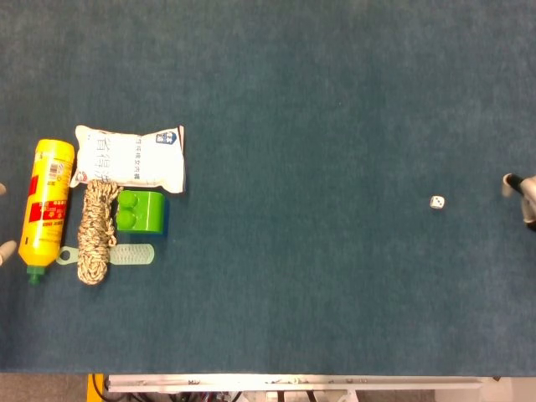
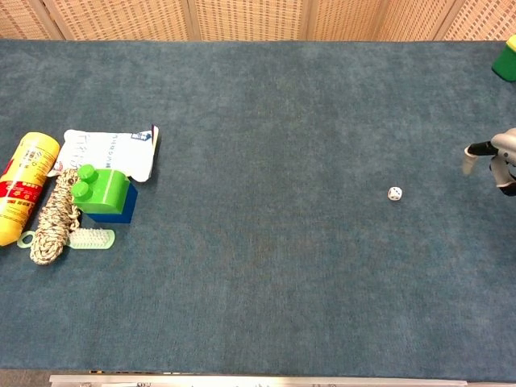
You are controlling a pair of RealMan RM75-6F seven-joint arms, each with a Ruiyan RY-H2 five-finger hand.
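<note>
Right hand (image 2: 498, 160) at table (image 2: 266, 266) edge near 1 die (image 2: 394, 193), grip state indeterminable; left hand (image 1: 4, 248) beside bottle (image 1: 46, 205), likewise.

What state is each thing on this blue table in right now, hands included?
Yellow plastic bottle: lying on its side.
White printed pouch: lying flat.
Speckled rope bundle: coiled, lying beside the bottle.
Green toy brick: studs up, stacked on a blue brick.
Pale green brush: lying flat.
Small white die: resting alone, untouched.
Right hand: at the edge, holding nothing visible.
Left hand: barely in view.
</note>
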